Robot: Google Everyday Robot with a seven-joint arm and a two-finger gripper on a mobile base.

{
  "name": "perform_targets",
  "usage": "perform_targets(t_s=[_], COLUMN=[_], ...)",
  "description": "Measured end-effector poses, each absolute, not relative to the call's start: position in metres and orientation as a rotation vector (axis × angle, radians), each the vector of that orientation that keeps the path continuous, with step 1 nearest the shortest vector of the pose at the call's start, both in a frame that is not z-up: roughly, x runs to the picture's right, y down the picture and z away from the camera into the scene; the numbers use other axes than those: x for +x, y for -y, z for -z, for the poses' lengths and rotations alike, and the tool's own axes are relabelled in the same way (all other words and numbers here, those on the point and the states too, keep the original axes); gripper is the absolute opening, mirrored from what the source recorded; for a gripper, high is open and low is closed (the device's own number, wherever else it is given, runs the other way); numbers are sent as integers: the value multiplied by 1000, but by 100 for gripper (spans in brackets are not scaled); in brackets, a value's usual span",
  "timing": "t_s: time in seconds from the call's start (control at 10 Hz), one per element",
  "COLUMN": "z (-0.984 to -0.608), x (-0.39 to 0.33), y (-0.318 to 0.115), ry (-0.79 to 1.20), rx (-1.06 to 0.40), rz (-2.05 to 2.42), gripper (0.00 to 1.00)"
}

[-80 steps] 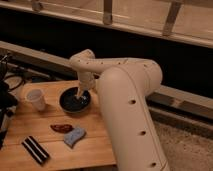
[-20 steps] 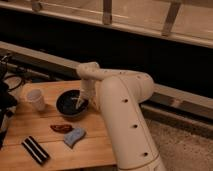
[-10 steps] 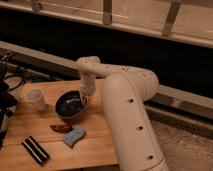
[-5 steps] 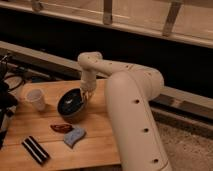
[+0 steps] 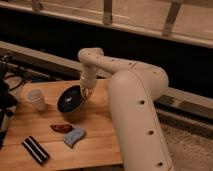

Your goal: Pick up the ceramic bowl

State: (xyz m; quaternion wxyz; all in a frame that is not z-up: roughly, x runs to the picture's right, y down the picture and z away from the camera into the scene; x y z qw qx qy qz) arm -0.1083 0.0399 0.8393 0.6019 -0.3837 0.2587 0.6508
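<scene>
The ceramic bowl [image 5: 69, 99] is glossy black with a dark blue inside. It is tilted, its inside facing the camera, and raised a little off the wooden table [image 5: 97, 135]. My gripper [image 5: 86, 92] hangs from the white arm at the bowl's right rim and is shut on that rim. The fingertips are visible over the bowl's edge.
A small white cup [image 5: 36, 98] stands left of the bowl. A red-brown object [image 5: 61, 128], a blue sponge [image 5: 74, 136] and a black striped bar [image 5: 36, 149] lie near the table's front. Cables and dark gear sit at the far left. A railing runs behind.
The bowl sat flat on the table before. Now my gripper has closed on its right rim, moved up, and the bowl hangs tilted above the wood.
</scene>
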Motion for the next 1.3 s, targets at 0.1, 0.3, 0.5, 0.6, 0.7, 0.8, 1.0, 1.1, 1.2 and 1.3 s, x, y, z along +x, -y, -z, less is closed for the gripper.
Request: perform_targets(t_s=[0.1,0.3,0.5,0.6,0.7,0.8,1.0,1.1,1.2,1.3], z=[-837,-834,-824,-820,-816,-816,-816,-810,-805,-802], x=[-105,-106,-111,-111,-111,-110,-112,-113,-114,-113], y=[-37,-37,-26,-22,-19,-20,-17,-10,-6,-5], ry=[-600,-595,-572,-570,-568,-570,-554,-538,-532,-529], rx=[-880,-869,-856,-852,-846,-844,-843,-840,-840,-839], rz=[-1508,-1503,-1503,-1502,-1499,-1497,-1498,-1499,-1496,-1492], gripper=[0,0,0,0,0,0,0,0,0,0])
